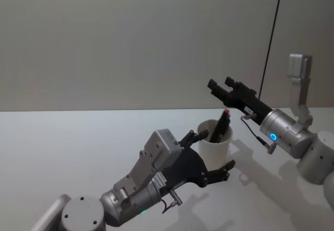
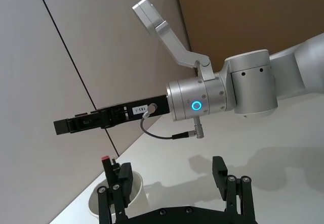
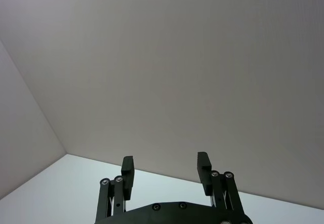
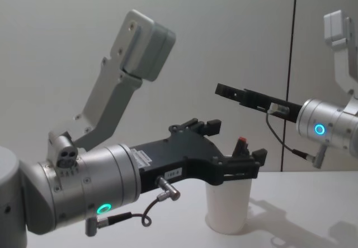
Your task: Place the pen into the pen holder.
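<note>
The pen (image 1: pixel 221 125) already stands tilted inside the white paper cup (image 1: pixel 215 146) on the table (image 1: pixel 62 147), its red tip poking above the rim, so the main job looks done. The right gripper (image 1: pixel 222 87) hangs above and behind the cup with its fingers spread and empty. The left gripper (image 1: pixel 214 150) sits spread beside the cup without squeezing it, so I judge only pulling both arms away remains.

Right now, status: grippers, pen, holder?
Left gripper open beside the pen holder. Right gripper open, empty, raised above it. Pen standing inside the holder. Nothing in the way.
</note>
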